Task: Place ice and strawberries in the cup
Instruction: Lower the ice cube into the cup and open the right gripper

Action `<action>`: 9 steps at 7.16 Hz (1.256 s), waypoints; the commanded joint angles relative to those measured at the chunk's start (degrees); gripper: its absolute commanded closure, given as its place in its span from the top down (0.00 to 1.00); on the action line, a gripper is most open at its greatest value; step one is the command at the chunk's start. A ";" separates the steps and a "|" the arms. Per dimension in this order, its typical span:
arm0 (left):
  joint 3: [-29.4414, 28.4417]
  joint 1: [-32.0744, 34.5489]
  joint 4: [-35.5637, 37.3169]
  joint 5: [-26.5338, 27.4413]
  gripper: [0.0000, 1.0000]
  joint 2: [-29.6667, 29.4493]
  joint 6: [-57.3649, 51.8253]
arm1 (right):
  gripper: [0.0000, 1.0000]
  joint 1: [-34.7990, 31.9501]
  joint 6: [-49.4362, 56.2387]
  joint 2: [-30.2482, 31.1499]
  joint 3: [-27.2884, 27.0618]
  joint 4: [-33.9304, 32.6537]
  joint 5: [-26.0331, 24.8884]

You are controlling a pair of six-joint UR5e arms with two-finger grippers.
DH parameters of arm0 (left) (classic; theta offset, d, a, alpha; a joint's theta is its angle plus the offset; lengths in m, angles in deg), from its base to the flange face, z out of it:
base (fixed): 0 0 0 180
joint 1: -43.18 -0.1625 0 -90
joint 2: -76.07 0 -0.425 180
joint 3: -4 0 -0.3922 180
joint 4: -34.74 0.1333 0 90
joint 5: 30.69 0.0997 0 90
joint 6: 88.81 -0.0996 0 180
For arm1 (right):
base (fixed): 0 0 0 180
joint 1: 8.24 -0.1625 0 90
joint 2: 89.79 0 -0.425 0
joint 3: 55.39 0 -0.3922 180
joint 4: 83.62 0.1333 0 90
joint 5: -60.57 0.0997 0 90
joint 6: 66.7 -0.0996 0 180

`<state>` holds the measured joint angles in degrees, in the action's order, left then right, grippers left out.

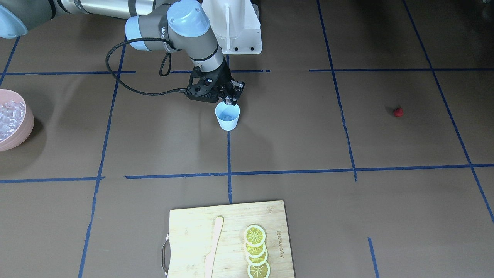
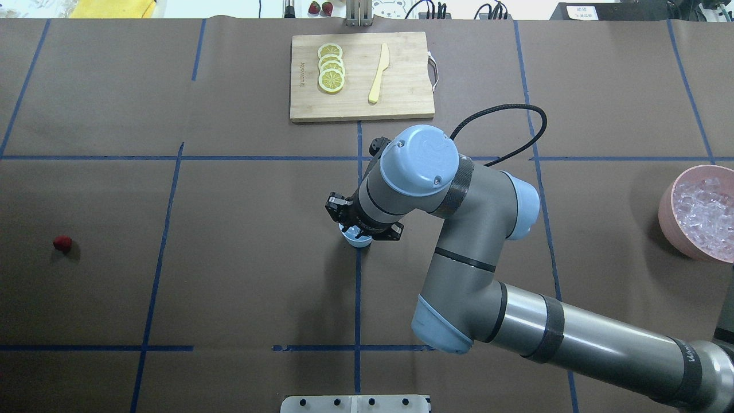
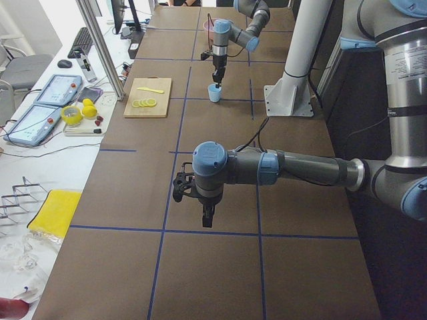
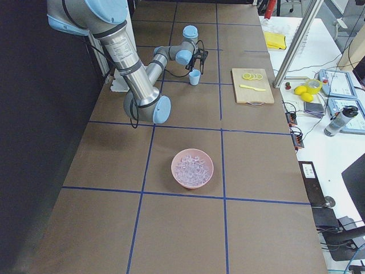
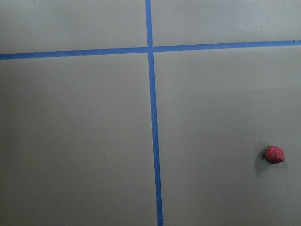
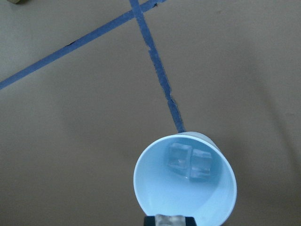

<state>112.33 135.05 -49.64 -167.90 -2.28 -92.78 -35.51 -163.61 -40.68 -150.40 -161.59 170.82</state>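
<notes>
The right pincer (image 1: 232, 101) nips a hard, slippery ice cube (image 6: 170, 220) by its flat sides just over the cup (image 1: 227, 122), two cubes (image 6: 179, 160) already inside, while the light, likely soft strawberry (image 2: 62, 244) lies on the surface (image 2: 229, 258) far to the left, needing a gentle squeeze across its middle, and whether the left pincer (image 3: 207, 219) is wide or narrow I cannot tell.

A pale blue cup (image 6: 157, 188) stands on a brown table (image 6: 70, 141), on a blue tape line (image 6: 160, 75), two ice cubes (image 6: 179, 159) inside. At its rim the right gripper (image 6: 170, 221) pinches a third cube (image 6: 170, 219).
</notes>
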 commanded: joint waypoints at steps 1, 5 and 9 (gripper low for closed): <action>0.22 -0.03 -0.08 -0.16 1.00 0.83 -0.07 | 0.24 0.20 -0.39 -0.33 0.09 -0.24 -0.48; 0.22 -0.03 -0.08 -0.17 1.00 1.18 -0.16 | 0.29 0.02 -0.39 -0.42 0.88 -0.16 -2.24; 0.57 0.06 -0.08 -0.25 1.00 1.19 -0.16 | 0.99 0.11 -0.57 -0.51 1.32 -0.77 -2.68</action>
<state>112.77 135.04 -49.69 -168.09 -1.10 -92.94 -35.41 -164.04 -41.18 -149.12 -162.27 168.17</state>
